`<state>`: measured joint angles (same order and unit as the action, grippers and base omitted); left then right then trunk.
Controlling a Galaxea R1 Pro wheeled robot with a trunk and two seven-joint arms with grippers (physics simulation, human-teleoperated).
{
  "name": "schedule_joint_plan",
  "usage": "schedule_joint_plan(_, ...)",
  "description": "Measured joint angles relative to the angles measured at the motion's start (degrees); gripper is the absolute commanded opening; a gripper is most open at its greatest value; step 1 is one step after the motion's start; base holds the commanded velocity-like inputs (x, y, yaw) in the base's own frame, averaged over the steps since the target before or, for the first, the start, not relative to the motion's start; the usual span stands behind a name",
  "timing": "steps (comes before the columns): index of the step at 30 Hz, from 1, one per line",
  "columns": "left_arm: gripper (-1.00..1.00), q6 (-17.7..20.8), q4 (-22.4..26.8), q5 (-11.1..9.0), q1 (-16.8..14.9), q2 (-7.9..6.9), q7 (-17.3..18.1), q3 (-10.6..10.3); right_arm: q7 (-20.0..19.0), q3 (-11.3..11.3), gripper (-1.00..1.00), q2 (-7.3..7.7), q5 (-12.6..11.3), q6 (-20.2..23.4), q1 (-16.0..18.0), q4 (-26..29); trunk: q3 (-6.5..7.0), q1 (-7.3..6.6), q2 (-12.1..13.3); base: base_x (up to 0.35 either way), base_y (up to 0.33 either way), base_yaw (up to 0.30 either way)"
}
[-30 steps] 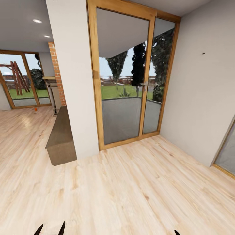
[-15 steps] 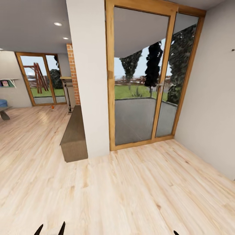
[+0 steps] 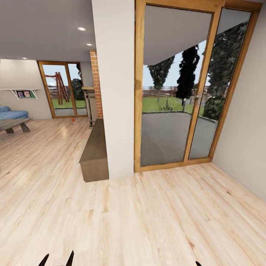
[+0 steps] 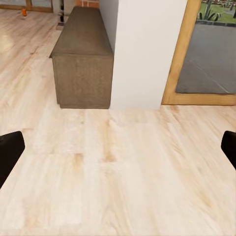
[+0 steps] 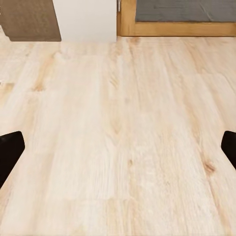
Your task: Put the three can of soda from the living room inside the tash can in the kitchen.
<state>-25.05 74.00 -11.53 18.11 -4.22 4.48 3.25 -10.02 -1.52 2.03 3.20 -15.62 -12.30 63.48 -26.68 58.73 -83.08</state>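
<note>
One orange can of soda (image 3: pixel 73 119) stands far off on the living room floor, beside the brick fireplace (image 3: pixel 96 87); the left wrist view catches it as a small orange dot (image 4: pixel 23 12). My left gripper (image 4: pixel 118 152) is open, its dark fingers wide apart over bare floor with nothing between them. Its tips (image 3: pixel 57 259) poke up at the head view's lower edge. My right gripper (image 5: pixel 118 152) is open and empty too, above the floorboards. The tash can is out of view.
A white pillar (image 3: pixel 114 92) with a low brown bench (image 3: pixel 95 151) against it stands ahead. Right of it are wood-framed glass doors (image 3: pixel 177 92). A blue sofa (image 3: pixel 11 112) and a low table (image 3: pixel 14 125) sit far left. Light wood floor (image 3: pixel 147 214) stretches all around.
The head camera has turned left, so pillar, bench and doors slid right in the picture. The sofa and low table have come into sight at the left. Both grippers stay open.
</note>
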Motion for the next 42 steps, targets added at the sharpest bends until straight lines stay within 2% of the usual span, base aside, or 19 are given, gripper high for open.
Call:
schedule_joint_plan(28,1.0,-0.1,0.0,-0.1,0.0,0.0,-0.1,0.0,0.0,0.3,1.0,-0.27,-0.2,0.0,0.0,0.0,-1.85,0.0,0.0,0.008,0.0,0.006)
schedule_joint_plan(42,1.0,-0.1,0.0,-0.1,0.1,0.0,0.0,0.0,0.0,0.4,1.0,-1.05,-0.1,0.0,0.0,-0.1,-2.25,0.0,0.0,0.0,0.0,0.186)
